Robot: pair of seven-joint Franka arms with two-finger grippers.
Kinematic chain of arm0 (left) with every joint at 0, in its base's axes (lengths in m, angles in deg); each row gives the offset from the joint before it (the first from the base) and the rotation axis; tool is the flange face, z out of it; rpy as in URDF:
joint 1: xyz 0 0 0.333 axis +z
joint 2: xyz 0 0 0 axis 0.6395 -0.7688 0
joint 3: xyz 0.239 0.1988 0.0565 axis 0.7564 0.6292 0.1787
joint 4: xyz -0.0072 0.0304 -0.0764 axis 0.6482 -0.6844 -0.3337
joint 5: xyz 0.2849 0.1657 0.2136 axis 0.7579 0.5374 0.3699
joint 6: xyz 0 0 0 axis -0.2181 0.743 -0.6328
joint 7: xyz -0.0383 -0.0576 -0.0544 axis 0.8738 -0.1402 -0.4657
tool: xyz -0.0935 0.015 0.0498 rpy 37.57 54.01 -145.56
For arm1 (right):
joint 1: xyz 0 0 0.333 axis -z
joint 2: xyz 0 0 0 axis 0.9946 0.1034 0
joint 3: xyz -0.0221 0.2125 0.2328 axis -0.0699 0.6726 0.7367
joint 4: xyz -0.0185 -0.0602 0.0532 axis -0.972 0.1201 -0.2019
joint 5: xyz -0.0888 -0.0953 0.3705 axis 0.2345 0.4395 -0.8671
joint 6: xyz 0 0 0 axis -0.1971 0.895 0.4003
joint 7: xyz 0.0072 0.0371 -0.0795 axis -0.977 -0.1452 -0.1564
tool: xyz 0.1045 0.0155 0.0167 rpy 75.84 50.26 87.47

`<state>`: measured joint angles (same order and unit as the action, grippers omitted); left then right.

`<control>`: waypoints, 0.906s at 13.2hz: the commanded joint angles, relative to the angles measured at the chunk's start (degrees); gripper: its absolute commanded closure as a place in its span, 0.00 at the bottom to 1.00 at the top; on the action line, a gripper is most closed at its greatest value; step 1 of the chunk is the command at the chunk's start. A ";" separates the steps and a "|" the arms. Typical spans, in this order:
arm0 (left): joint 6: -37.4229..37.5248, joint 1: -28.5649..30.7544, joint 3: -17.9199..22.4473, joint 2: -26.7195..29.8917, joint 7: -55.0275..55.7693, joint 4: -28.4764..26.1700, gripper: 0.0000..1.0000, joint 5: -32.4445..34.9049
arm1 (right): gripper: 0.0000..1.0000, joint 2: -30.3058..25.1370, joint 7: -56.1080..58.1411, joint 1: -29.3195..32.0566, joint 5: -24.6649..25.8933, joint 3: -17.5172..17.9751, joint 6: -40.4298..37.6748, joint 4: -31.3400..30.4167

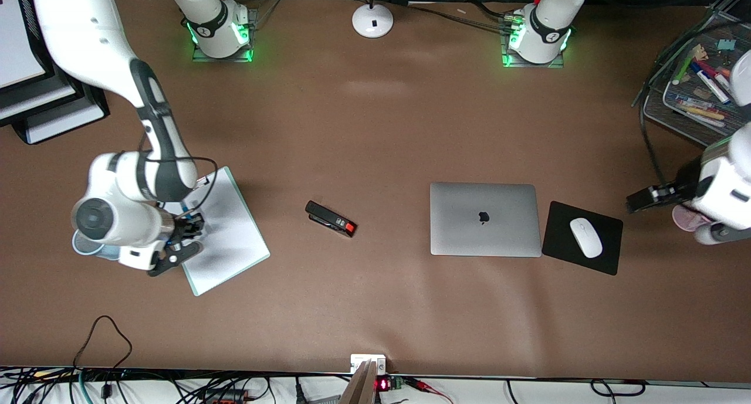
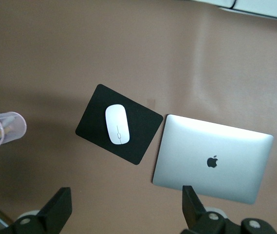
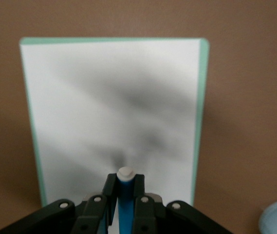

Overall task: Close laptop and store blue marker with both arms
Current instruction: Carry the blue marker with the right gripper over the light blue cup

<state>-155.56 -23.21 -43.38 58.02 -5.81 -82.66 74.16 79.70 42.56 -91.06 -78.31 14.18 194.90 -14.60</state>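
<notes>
Laptop (image 1: pixel 484 219) lid down, flat on the brown desk (image 1: pixel 375 128), just beside a black mouse pad (image 1: pixel 582 237) carrying a white mouse (image 1: pixel 585 237). Blue marker (image 3: pixel 124 197) clenched upright in the right gripper (image 3: pixel 124 187) fingers, white tip showing, over a white green-edged pad (image 1: pixel 226 231) toward the right arm's end. Left gripper (image 2: pixel 123 207) hangs released, fingers spread, above the desk near the mouse pad. Black stapler (image 1: pixel 331 219) mid-desk.

The table (image 1: pixel 375 128) is brown. The laptop (image 1: pixel 484 219) is silver-grey with a black apple logo. A white mouse (image 1: pixel 585 237) sits on a black mouse pad (image 1: pixel 604 257). The stapler (image 1: pixel 330 219) is black with a red end. The white pad (image 1: pixel 226 234) has a green edge. The blue marker (image 3: pixel 125 200) has a white tip.
</notes>
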 commanded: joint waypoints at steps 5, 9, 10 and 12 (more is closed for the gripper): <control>8.04 1.64 -0.18 6.73 -13.21 0.27 0.00 -3.23 | 1.00 -4.54 21.75 1.81 -0.23 -4.09 -7.43 8.46; 7.44 4.72 -0.26 14.90 -15.76 -8.59 0.00 -7.28 | 1.00 -4.11 31.09 4.01 -0.49 -4.01 -2.69 8.55; 6.57 4.72 -0.26 16.40 -16.47 -10.61 0.00 -7.46 | 1.00 -3.84 33.55 4.53 -0.67 -4.01 -1.28 8.46; 4.20 4.72 -0.26 19.73 -16.65 -15.61 0.00 -8.07 | 1.00 -3.23 39.08 5.76 -0.93 -4.01 2.49 7.94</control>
<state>-148.09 -19.50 -43.51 72.12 -20.35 -90.51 67.74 75.43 76.21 -86.47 -78.29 10.02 194.89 -7.36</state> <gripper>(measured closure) 0.000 0.824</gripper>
